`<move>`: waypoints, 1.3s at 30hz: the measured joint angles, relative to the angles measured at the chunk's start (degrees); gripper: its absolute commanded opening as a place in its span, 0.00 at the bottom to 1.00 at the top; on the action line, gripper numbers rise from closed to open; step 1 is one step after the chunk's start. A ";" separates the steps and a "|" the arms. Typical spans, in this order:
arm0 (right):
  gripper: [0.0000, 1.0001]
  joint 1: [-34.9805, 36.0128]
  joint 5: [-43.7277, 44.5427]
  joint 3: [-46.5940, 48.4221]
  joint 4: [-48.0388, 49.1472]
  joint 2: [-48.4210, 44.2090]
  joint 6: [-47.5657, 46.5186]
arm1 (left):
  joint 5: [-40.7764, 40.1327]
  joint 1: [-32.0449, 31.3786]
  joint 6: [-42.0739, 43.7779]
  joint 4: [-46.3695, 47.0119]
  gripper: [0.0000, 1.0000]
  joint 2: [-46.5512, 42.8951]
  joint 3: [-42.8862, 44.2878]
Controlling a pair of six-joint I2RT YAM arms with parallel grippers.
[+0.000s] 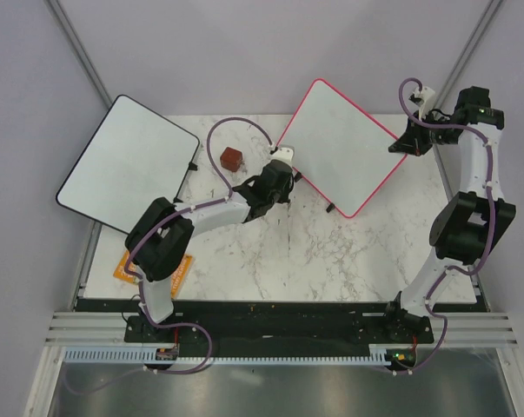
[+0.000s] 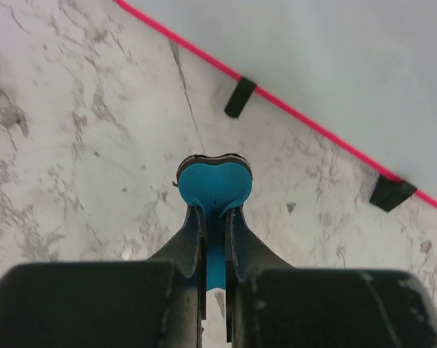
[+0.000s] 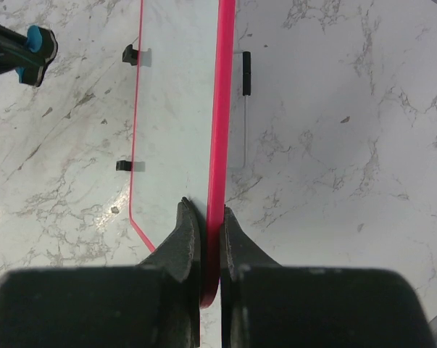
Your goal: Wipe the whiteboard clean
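Observation:
The whiteboard (image 1: 335,148), white with a thin pink frame and no writing showing, lies turned like a diamond at the back middle of the marble table (image 1: 270,261). My right gripper (image 1: 407,142) is shut on the pink frame at its right corner; in the right wrist view the frame (image 3: 218,109) runs straight out from between the jaws of this gripper (image 3: 209,217). My left gripper (image 1: 277,178) points down just off the board's left edge, shut on a blue eraser (image 2: 214,185). The eraser is over bare marble, short of the frame (image 2: 298,112) and its black feet (image 2: 240,96).
A larger black-framed white board (image 1: 127,165) overhangs the table's back left corner. A small red-brown block (image 1: 231,158) sits between the two boards, near my left wrist. An orange flat item (image 1: 127,271) lies at the left edge, partly under the left arm.

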 measured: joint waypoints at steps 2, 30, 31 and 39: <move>0.00 0.00 0.13 -1.11 0.48 -0.94 -0.20 | 0.13 -0.92 -1.20 -2.56 0.07 0.00 -1.22; 0.04 -3.98 -5.25 -8.74 2.36 -4.04 -2.93 | 3.26 -1.60 -7.69 -13.68 0.96 -3.39 -8.13; 0.06 -3.98 -5.25 -7.85 2.08 -3.39 -2.67 | 3.23 -1.60 -7.69 -13.68 0.96 -3.39 -8.13; 0.19 -3.98 -4.50 -4.09 0.61 -0.22 -1.07 | 3.21 -1.60 -7.67 -13.70 0.98 -3.32 -8.09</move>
